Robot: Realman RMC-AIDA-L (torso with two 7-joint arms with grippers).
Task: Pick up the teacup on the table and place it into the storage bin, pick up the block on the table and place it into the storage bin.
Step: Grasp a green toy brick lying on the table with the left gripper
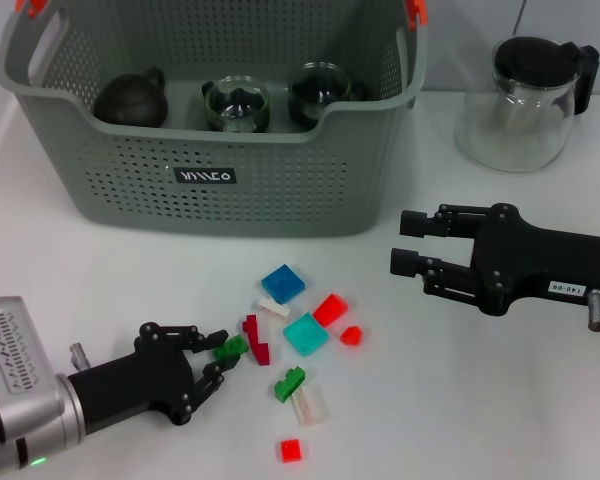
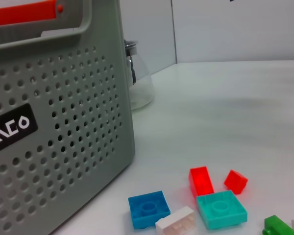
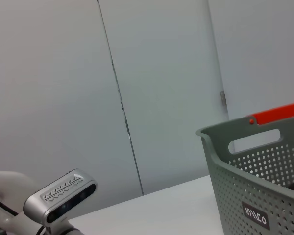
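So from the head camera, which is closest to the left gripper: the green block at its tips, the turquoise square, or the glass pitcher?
1. Green block, right at the left gripper's tips.
2. Turquoise square, mid-table among the blocks.
3. Glass pitcher, far back on the right.

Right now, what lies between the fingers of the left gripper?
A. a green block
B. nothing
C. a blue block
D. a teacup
A: in the head view the left gripper is low on the table with its fingers around a green block at the edge of the block pile.
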